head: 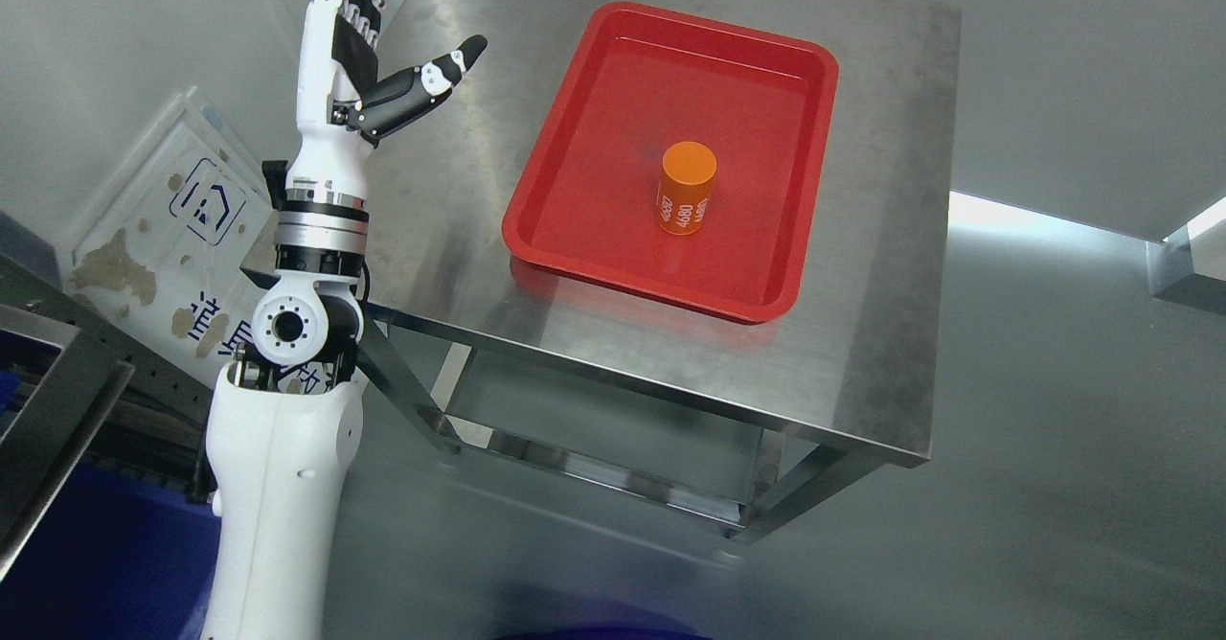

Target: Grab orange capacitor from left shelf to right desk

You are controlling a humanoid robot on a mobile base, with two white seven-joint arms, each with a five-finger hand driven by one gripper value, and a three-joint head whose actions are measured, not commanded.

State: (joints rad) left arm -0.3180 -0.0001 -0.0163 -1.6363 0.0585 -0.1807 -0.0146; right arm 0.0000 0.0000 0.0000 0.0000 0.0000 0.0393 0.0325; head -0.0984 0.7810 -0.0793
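Desk: I see the steel desk (862, 353) filling about a third of my head view, its frame and lower rails visible beneath the top.
Left arm: my white left arm (278, 487) rises from the bottom left edge, well apart from the tray.
Tray: a red tray (575, 180) lies on the desk top, nearer the far side.
Placard: a worn white placard (163, 238) with blue markings lies on the floor behind the arm.
Left hand: my left hand (369, 41) is raised over the desk's far left corner — fingers spread, thumb angled out, holding nothing.
Capacitor: the orange capacitor (686, 188) stands upright inside the tray, right of its middle — untouched by the hand.
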